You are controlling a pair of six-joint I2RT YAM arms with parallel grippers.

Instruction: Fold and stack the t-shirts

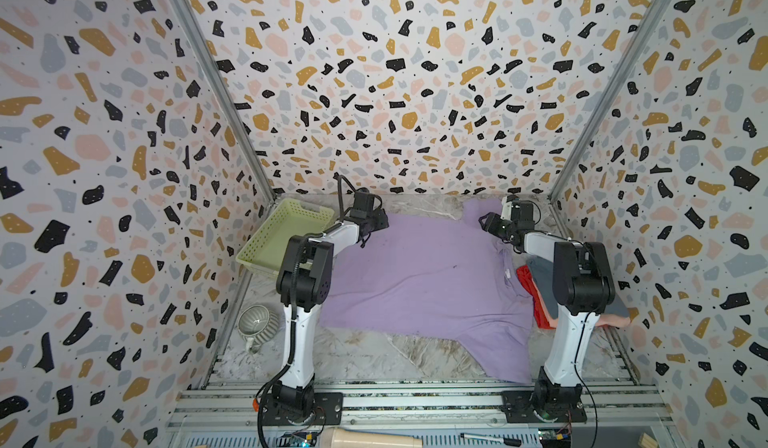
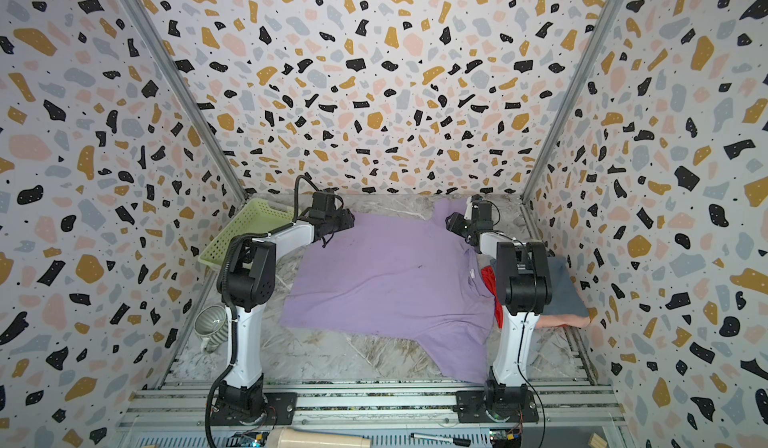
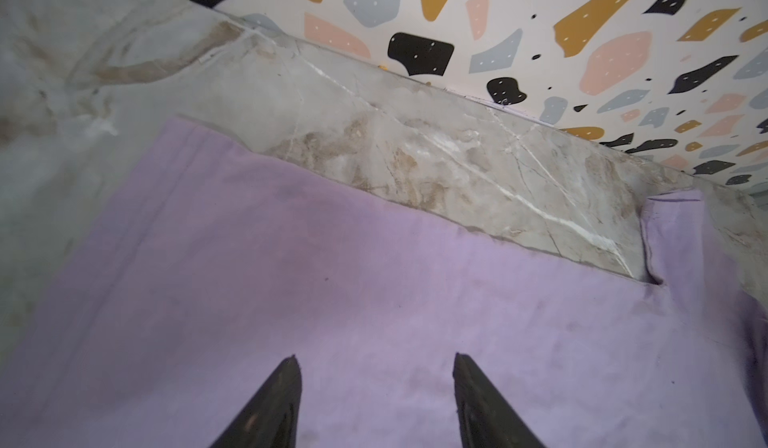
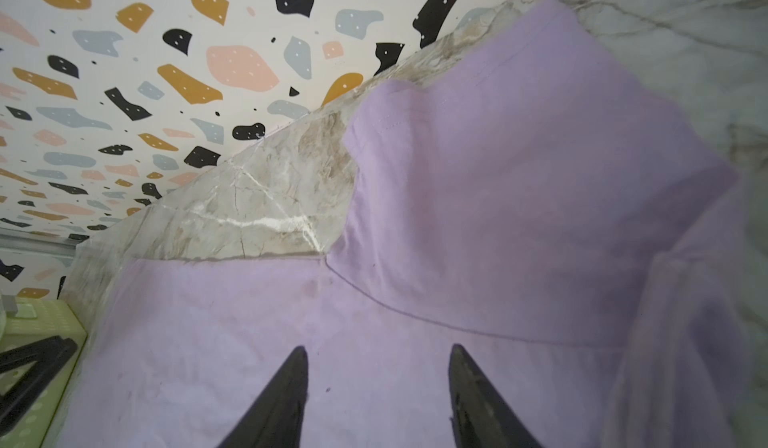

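A lavender t-shirt (image 1: 419,284) (image 2: 386,279) lies spread flat on the marble table, hem to the left and collar to the right, in both top views. My left gripper (image 1: 380,223) (image 3: 375,358) hovers open over the shirt's far left corner, with nothing between its fingers. At the far sleeve (image 4: 519,167), my right gripper (image 1: 484,220) (image 4: 378,348) is likewise open and empty over the cloth. Partly hidden behind the right arm is a pile of a slate blue-grey shirt (image 2: 561,288), a red shirt (image 2: 490,279) and a salmon pink shirt (image 2: 561,321).
A pale green lattice basket (image 1: 282,230) stands at the far left by the wall. A ribbed grey mug (image 1: 257,321) sits at the near left. A wooden cylinder (image 1: 374,439) and a pen (image 1: 490,438) lie on the front rail. Patterned walls close in three sides.
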